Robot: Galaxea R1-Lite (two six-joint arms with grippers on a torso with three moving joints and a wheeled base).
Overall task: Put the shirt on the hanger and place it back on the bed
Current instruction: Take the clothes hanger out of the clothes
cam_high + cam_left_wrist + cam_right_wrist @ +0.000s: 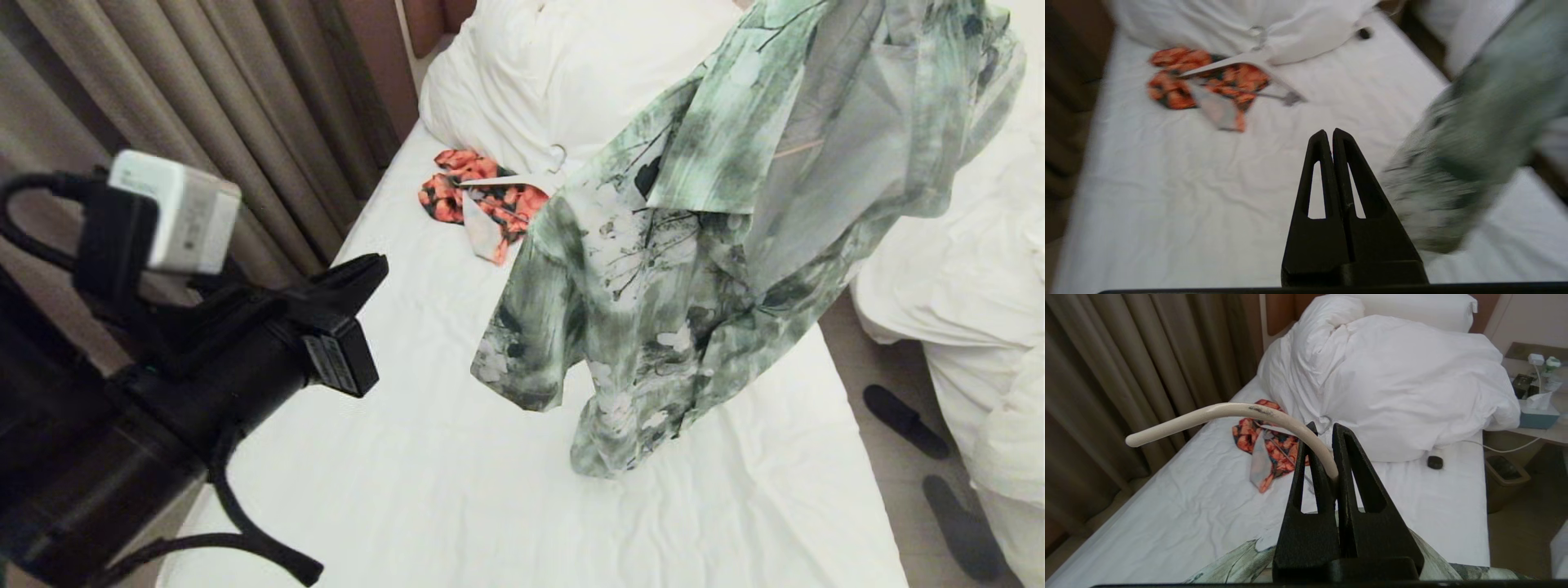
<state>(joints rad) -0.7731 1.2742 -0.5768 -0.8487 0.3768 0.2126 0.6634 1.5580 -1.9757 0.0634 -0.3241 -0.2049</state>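
The green and white floral shirt (669, 269) hangs in the air over the right side of the bed (457, 457), its hem just above the sheet. A thin cream stretch of the hanger (800, 149) shows inside it. My right gripper (1323, 426) is shut on the hanger's long curved hook (1220, 412), above the shirt's collar (1233, 563); it is out of the head view. My left gripper (371, 269) is shut and empty, raised over the bed's left edge, apart from the shirt (1474, 155). The left fingers (1327, 163) are pressed together.
An orange-and-black garment (482, 196) with a thicker white hanger (522, 175) lies near the pillows (555, 73). Curtains (204, 98) run along the left. A second bed (963, 269) and dark slippers (906, 420) are on the right. A small dark object (1435, 462) lies by the duvet.
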